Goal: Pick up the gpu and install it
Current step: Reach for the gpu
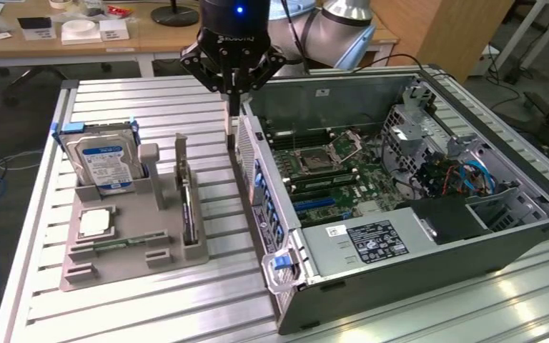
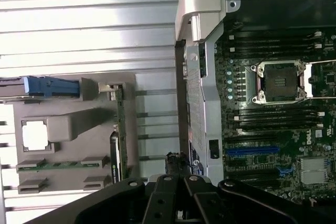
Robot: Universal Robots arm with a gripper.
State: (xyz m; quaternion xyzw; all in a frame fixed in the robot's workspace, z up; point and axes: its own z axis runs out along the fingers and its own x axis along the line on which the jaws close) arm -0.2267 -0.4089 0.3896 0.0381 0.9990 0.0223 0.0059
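Fingers (image 1: 231,114) of the gripper (image 1: 231,137) are pressed together into one thin dark blade, and they grasp nothing. They point straight down over the narrow strip of table (image 1: 141,100) that lies between the grey tray (image 1: 131,261) and the open case (image 1: 399,286), and the tips are close beside the upper corner of the case's back wall. I cannot tell if they touch that wall. The gpu (image 1: 186,207) is not in the gripper. It stands on its long edge in a slot of the tray, at the side of the tray nearest to the case, with its silver bracket (image 1: 181,153) upright at the far end. From the fingers it lies toward the exterior view's left, near but clearly apart. In the wrist view I see it from above as a thin line, green at one end and dark at the other. Also in the tray, a hard drive (image 1: 108,161) with a blue-white label stands upright in a holder, a square silver chip (image 1: 95,221) lies flat, and a small green memory stick (image 1: 122,243) lies in a low slot. Inside the case the motherboard (image 1: 327,171) lies open to the view, with its socket (image 1: 317,158) in the middle and a blue slot (image 2: 252,151) lower on the board. A power supply (image 1: 365,239) with a black label sits at the near end.
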